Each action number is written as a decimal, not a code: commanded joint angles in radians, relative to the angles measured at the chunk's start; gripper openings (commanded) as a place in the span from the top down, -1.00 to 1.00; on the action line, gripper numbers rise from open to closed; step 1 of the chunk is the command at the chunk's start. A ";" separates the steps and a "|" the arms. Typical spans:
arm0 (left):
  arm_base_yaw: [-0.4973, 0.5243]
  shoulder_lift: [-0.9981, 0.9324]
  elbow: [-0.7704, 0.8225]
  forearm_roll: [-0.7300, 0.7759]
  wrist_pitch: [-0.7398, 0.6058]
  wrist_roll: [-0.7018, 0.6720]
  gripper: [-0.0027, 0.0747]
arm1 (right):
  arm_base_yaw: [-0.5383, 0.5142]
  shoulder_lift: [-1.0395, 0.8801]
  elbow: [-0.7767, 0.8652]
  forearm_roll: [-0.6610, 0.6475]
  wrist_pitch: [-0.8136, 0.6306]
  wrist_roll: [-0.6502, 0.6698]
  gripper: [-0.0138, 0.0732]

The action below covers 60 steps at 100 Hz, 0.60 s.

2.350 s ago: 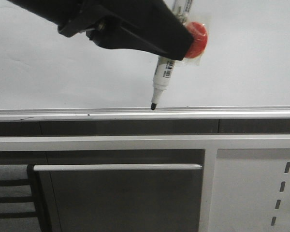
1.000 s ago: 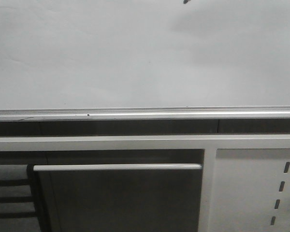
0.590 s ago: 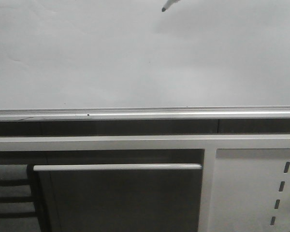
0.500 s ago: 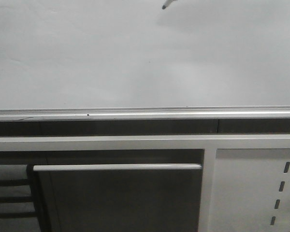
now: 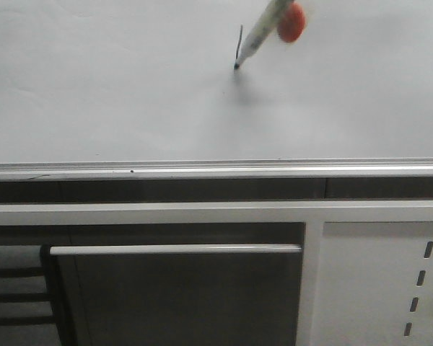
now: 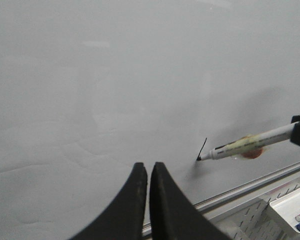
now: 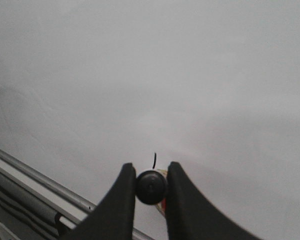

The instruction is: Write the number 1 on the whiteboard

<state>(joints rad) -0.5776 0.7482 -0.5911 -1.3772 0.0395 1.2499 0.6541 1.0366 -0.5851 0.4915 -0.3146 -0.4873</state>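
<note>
The whiteboard [image 5: 115,86] fills the upper part of the front view, with its silver rail [image 5: 202,170] along the lower edge. A white marker [image 5: 258,34] with a red piece [image 5: 291,21] on its barrel touches the board with its black tip [image 5: 236,66]. A short dark stroke, the number 1 [image 5: 239,43], runs up from the tip; it also shows in the left wrist view [image 6: 202,148] and the right wrist view [image 7: 154,159]. My right gripper [image 7: 151,176] is shut on the marker's black end [image 7: 151,187]. My left gripper [image 6: 148,169] is shut and empty, off the board.
Below the rail stands a cabinet with a long white handle [image 5: 175,249] and a perforated white panel [image 5: 418,288]. A small white tray with coloured markers [image 6: 292,210] sits below the rail in the left wrist view.
The marker has come back down into the front view from the top edge. Its tip now rests on the board, and a short dark stroke has appeared above the tip.
</note>
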 commanded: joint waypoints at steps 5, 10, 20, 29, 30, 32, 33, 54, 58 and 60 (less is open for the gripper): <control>0.002 -0.007 -0.026 -0.009 -0.009 -0.009 0.98 | -0.002 0.009 -0.029 -0.019 -0.036 -0.007 0.81; 0.002 -0.007 -0.026 -0.009 -0.009 -0.009 0.98 | 0.000 -0.008 -0.029 -0.019 -0.007 -0.007 0.81; 0.002 -0.007 -0.026 -0.009 -0.004 -0.009 0.98 | 0.000 -0.072 -0.029 -0.019 0.077 -0.007 0.81; 0.002 -0.007 -0.026 -0.009 0.022 -0.009 0.98 | 0.000 -0.143 -0.035 -0.019 0.197 -0.007 0.81; 0.002 -0.007 -0.026 -0.009 0.025 -0.009 0.98 | 0.000 -0.153 -0.037 -0.019 0.220 -0.007 0.81; 0.002 -0.007 -0.026 -0.009 0.034 -0.009 0.98 | 0.000 -0.169 -0.043 -0.019 0.257 -0.007 0.81; 0.002 -0.007 -0.026 -0.009 0.037 -0.009 0.98 | 0.000 -0.173 -0.046 -0.019 0.269 -0.007 0.81; 0.002 0.020 -0.030 -0.009 0.226 -0.009 0.88 | -0.002 -0.223 -0.161 -0.019 0.591 -0.007 0.81; 0.002 0.037 -0.036 -0.009 0.277 -0.003 0.78 | -0.002 -0.217 -0.188 -0.019 0.647 -0.007 0.81; 0.002 0.046 -0.042 -0.009 0.303 -0.001 0.67 | -0.002 -0.215 -0.204 -0.019 0.671 -0.007 0.81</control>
<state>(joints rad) -0.5776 0.7671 -0.5911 -1.3732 0.2331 1.2499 0.6541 0.8255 -0.6999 0.4766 0.2954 -0.4873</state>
